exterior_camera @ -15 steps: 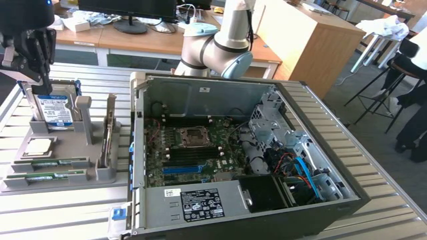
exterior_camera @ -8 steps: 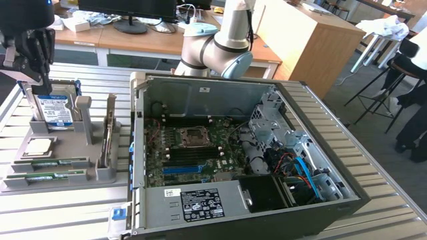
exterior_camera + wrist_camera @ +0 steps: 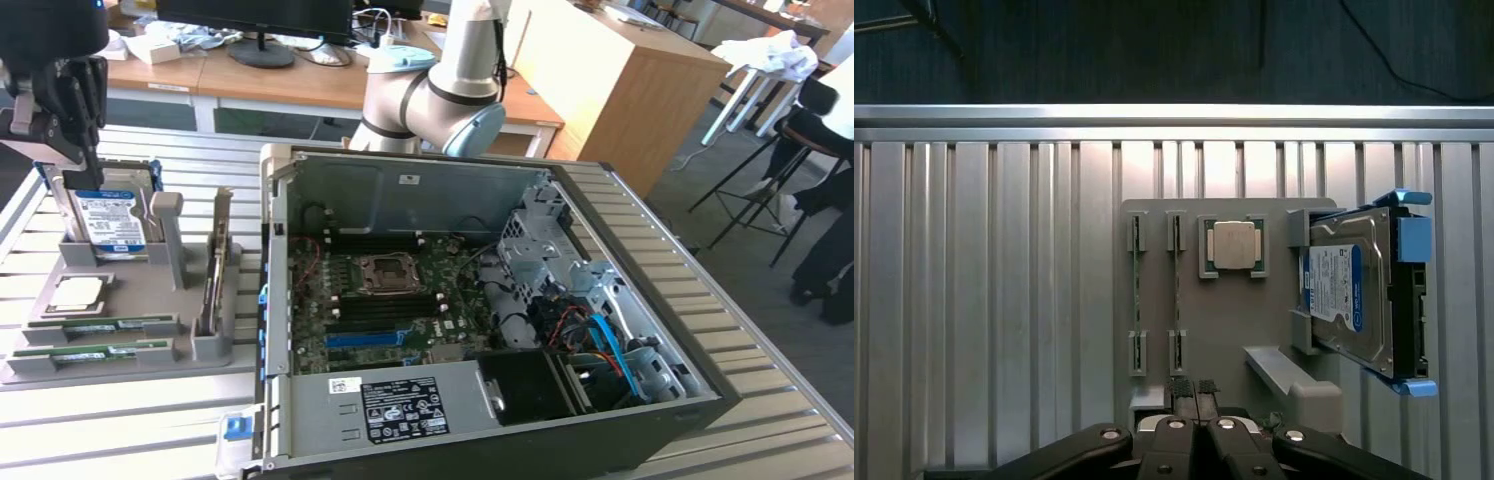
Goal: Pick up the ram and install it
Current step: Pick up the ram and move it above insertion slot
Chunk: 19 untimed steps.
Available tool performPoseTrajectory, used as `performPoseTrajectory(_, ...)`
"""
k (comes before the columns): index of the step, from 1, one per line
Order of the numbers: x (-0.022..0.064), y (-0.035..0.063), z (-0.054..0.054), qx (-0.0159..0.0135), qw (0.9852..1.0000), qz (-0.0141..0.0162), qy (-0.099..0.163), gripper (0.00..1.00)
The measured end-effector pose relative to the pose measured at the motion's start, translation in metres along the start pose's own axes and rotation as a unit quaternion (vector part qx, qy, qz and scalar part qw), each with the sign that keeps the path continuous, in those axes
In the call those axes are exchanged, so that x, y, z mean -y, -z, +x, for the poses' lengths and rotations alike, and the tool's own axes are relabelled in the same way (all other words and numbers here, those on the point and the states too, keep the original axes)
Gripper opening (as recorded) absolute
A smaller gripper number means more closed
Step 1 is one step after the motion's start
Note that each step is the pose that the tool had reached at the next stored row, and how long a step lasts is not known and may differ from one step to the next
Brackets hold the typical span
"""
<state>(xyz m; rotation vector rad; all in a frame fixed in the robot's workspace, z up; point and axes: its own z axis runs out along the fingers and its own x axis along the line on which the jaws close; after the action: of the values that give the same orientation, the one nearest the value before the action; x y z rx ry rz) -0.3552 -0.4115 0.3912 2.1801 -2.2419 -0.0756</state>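
Hanging well above the tray [image 3: 134, 372], the gripper [image 3: 1193, 386] is seen with its fingers [image 3: 1180, 390] pressed together and nothing held between them. The ram [image 3: 1176, 295] is stood on its long edge in the tray, below the hand and ahead of the fingertips. A second stick [image 3: 1137, 295] is set just beside it and parallel; neither has been lifted out. Of the two, the ram is the nearer to the line of the fingertips, almost straight ahead of them, while the second stick is offset to one side. The ram's long axis is pointed away from the hand, crosswise to the line along which the fingers close, so its thin upper edge is presented to the jaws. The gap between hand and ram is judged to be mostly one of height, with some offset forward. The hard drive [image 3: 1349, 290] is stood at the tray's other side, well apart from the ram.
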Motion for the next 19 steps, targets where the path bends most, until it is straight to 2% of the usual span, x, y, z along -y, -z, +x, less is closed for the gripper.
performPoseTrajectory(19,-0.0004,0.0000,0.0000,0.0000,1.0000,0.0000,0.000,0.10)
